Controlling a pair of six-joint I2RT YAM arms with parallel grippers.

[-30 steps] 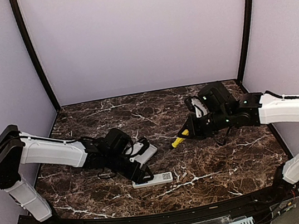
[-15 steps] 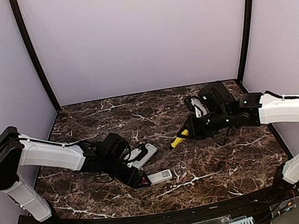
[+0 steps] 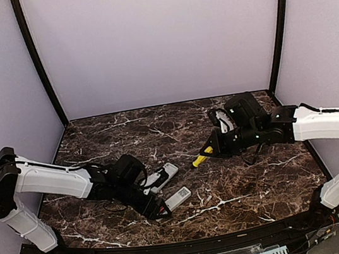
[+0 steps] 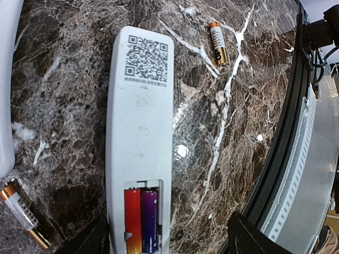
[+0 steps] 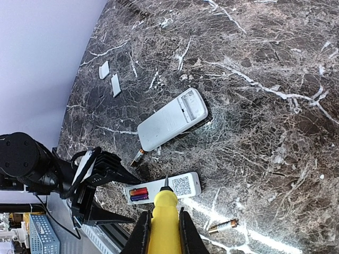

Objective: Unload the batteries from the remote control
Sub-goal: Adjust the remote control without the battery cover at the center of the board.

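Left fingers (image 4: pixel 249 239) stand spread astride the remote (image 4: pixel 139 116), arm stretched low; right fingers (image 5: pixel 140 238) clench the screwdriver (image 5: pixel 164 219).

A QR code (image 4: pixel 148 54) was printed near one end of the back of the white remote control (image 4: pixel 139 132); the lines of fine print beneath it were too small to read. Markings on a loose battery (image 4: pixel 217 43) lying alongside were illegible.
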